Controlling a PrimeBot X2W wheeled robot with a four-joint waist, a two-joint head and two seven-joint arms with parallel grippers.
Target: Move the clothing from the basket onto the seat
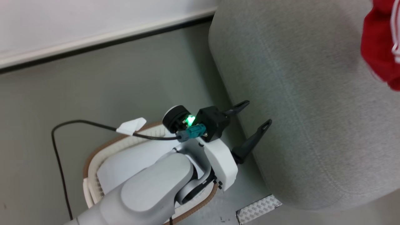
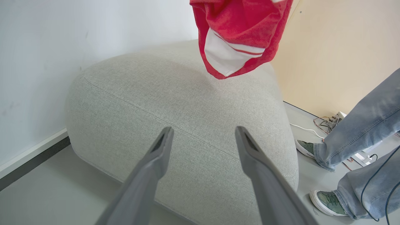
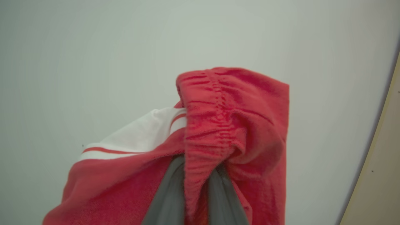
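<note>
The red clothing [image 2: 237, 34] with white panels hangs in the air above the grey seat [image 2: 187, 118]; its edge shows at the top right of the head view [image 1: 379, 47]. My right gripper [image 3: 195, 175] is shut on the clothing [image 3: 231, 118], the gathered waistband pinched between its two fingers. My left gripper [image 1: 252, 115] stands open and holds nothing, beside the seat's [image 1: 300, 93] rounded corner and above the basket [image 1: 93, 156]. In the left wrist view the same gripper [image 2: 201, 132] points at the seat's front.
The pale white bottom of the basket shows under my left arm. A black cable [image 1: 59, 162] runs over the floor. A person's legs and green shoes [image 2: 328, 201] stand right of the seat. The wall and skirting [image 1: 93, 40] lie behind.
</note>
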